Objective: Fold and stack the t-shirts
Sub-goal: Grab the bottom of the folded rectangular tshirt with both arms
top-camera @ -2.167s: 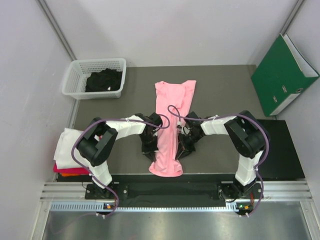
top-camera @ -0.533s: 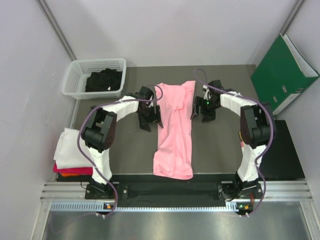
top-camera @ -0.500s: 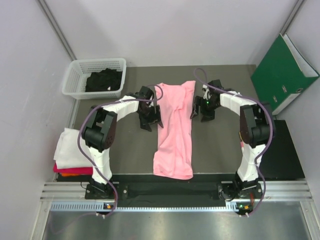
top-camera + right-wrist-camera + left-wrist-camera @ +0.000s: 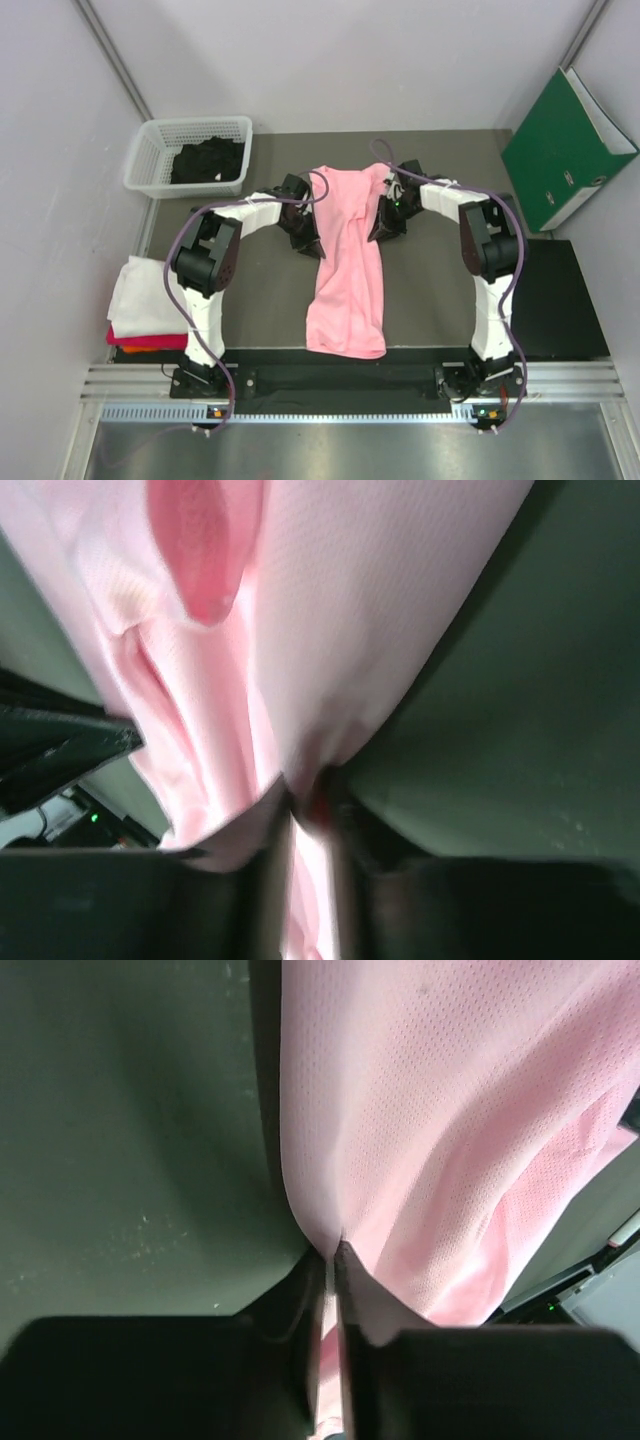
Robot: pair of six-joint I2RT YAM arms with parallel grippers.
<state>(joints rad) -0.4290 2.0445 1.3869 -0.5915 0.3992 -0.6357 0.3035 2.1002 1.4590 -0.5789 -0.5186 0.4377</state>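
Top external: t-shirt (image 4: 348, 270) btw basket (image 4: 136, 170), binder (image 4: 560, 150)

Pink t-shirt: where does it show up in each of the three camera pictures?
Top external: pink t-shirt lies lengthwise in the middle.
Left wrist: pink t-shirt fills the right side, edge pinched by left tool.
Right wrist: pink t-shirt fills left and middle, pinched by right tool.
Shared landmark: dark table.

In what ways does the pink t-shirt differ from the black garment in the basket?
The pink t-shirt lies stretched long on the table; the black garment is crumpled in the basket. The left gripper and right gripper pinch the pink t-shirt's side edges; nothing holds the black garment. Neither is stacked.
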